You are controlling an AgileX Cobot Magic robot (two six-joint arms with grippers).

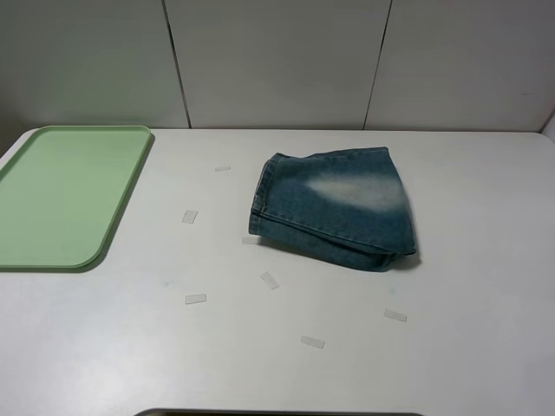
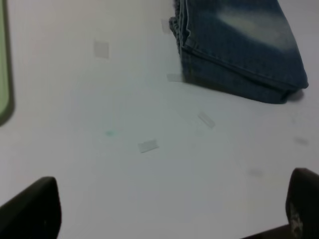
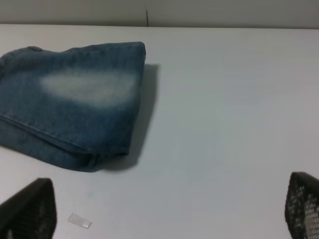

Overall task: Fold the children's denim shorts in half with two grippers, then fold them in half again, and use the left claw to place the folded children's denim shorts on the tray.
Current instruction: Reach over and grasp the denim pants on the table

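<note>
denim shorts (image 1: 334, 208) lie folded, apart from tray (image 1: 69, 191).

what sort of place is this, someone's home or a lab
Probably a robot lab bench, not a home: a white tabletop dotted with small pale tape strips like markers, plain grey wall panels behind, and just folded blue denim shorts and a flat pale green plastic tray.

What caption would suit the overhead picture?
Folded denim shorts lie on the white table, apart from the green tray at left.
</note>
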